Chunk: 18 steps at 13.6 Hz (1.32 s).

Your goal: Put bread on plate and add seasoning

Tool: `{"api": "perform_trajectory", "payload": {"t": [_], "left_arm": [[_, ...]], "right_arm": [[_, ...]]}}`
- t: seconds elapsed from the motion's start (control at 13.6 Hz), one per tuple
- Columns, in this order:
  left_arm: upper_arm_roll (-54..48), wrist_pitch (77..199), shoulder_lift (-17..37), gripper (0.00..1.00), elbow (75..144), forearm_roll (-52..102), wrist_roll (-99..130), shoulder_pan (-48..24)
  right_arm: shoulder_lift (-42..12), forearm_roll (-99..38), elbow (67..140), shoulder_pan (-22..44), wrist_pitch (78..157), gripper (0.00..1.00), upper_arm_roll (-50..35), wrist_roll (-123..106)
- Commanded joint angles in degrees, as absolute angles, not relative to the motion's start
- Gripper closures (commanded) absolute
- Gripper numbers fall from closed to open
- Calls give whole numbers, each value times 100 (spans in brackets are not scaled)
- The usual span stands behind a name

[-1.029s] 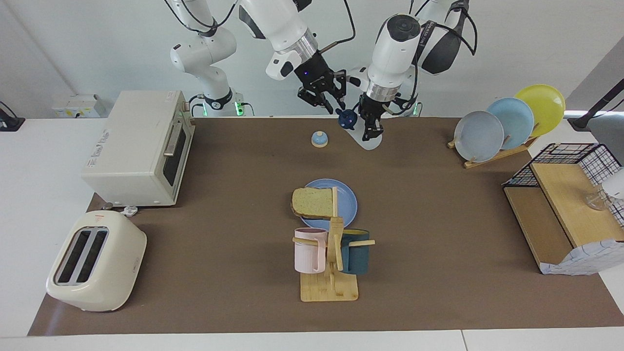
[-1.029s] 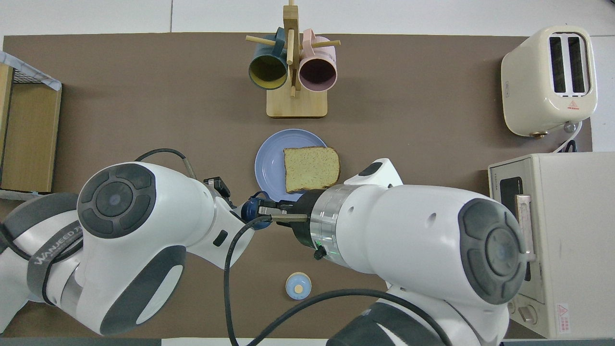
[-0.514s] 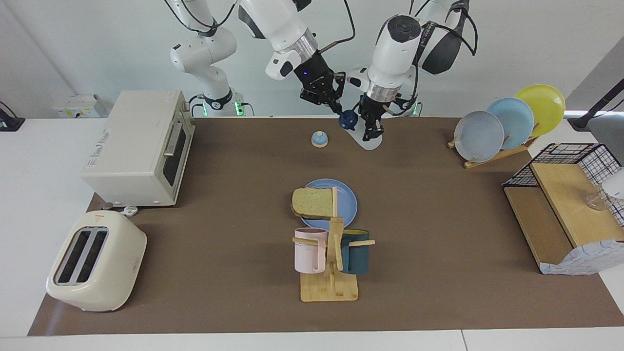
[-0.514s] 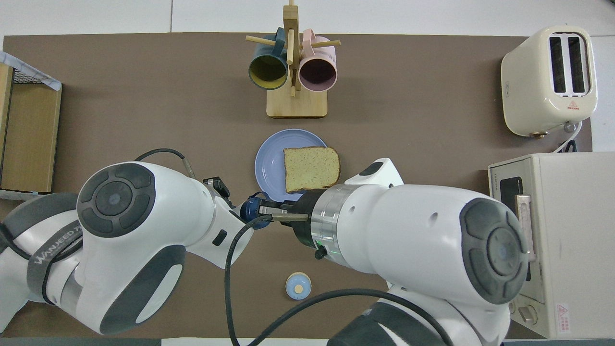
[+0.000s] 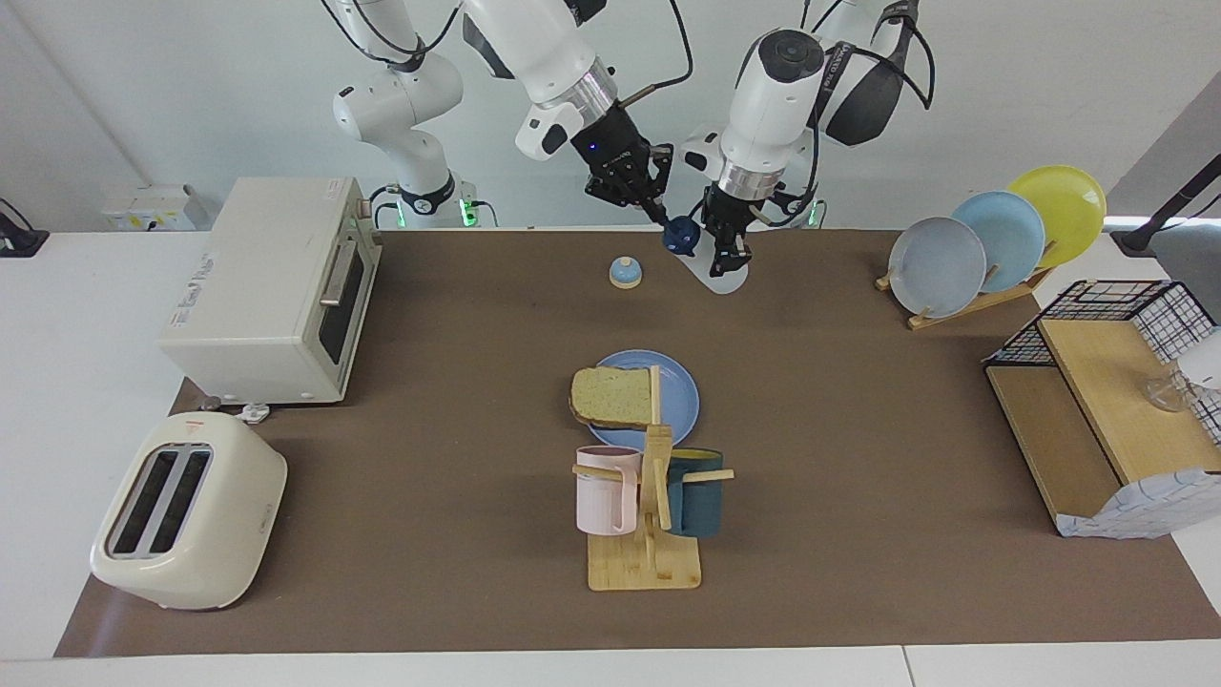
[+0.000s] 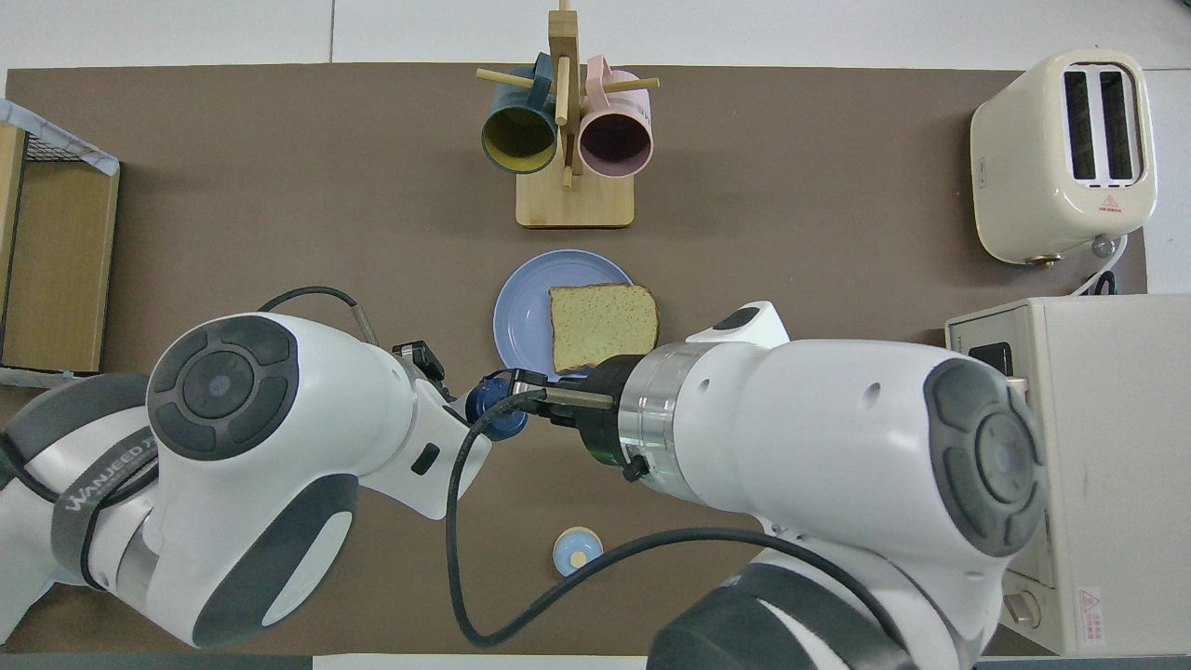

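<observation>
Your left claw (image 5: 729,256) clamps the translucent plastic seasoning bottle (image 5: 717,270); your right claw (image 5: 665,222) is pinched on its knobbed navy cap (image 5: 680,233) at 10 o'clock.

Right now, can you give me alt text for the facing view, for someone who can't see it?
Two white robot arms meet above the robots' edge of a brown table: the left gripper holds a white seasoning bottle while the right gripper pinches its dark blue cap. Mid-table, a slice of bread lies on a blue plate, with a mug rack farther out.
</observation>
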<state>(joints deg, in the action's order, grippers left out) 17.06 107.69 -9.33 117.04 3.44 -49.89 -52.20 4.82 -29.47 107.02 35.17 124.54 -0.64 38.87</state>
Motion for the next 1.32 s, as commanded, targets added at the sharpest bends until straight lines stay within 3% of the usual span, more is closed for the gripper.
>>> {"api": "perform_trajectory", "payload": {"t": [0.0, 0.29, 0.37, 0.44, 0.51, 0.81, 1.1, 1.25], "left_arm": [[1723, 10837, -1125, 100, 11892, 316, -4957, -5256], [1723, 10837, -1125, 100, 11892, 316, -4957, -5256], [1723, 10837, -1125, 100, 11892, 316, -4948, -5256], [1723, 10846, -1125, 100, 11892, 316, -4948, -5256], [1723, 10837, -1125, 100, 11892, 316, -4957, -5247], [1723, 10837, -1125, 100, 11883, 316, -4948, -5247], [1731, 10837, -1125, 100, 11883, 316, -4948, -5229], [1731, 10846, -1116, 100, 11883, 308, -4940, -5229]], "right_arm": [[466, -3339, 10635, 3287, 12410, 100, -44, 3946], [475, -3322, 10696, 3164, 12454, 100, -35, 3859], [492, -3287, 10722, 3155, 12463, 80, -35, 3832], [501, -3235, 10731, 3164, 12454, 19, -35, 3797], [510, -3139, 10740, 3129, 12358, 0, -18, 3762], [501, -1639, 10556, 2244, 11113, 0, -18, 2605], [466, -391, 9828, 1093, 9312, 0, -26, 893], [239, 16, 9424, 713, 8914, 0, 9, 178]]}}
